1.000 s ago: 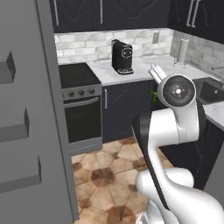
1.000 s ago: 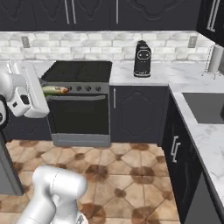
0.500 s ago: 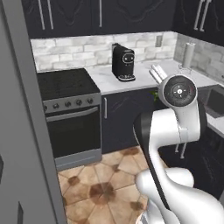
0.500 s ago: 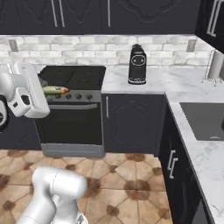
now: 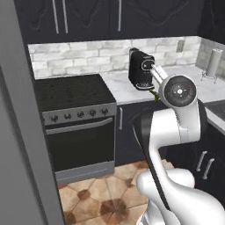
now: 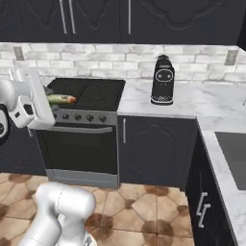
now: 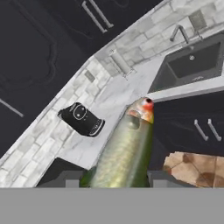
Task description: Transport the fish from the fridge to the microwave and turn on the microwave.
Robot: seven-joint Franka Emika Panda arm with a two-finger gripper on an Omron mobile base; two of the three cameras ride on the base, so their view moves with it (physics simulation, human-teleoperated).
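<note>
The claw [image 7: 120, 180] holds the fish [image 7: 126, 151] between its two fingers, up in the air and clear of any surface. Seen from the right base camera, the fish [image 6: 61, 99] sticks out sideways from the hand, in front of the black stove [image 6: 86, 93]. A black coffee machine [image 6: 163, 80] stands on the marble table [image 6: 158, 105] beside the stove. A sink [image 7: 192, 61] is set into the table farther along.

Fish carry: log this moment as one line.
phase: transport | hand: shut on fish | fish: off the surfaces, head forward | ahead: stove, coffee machine, counter | microwave: not reached
</note>
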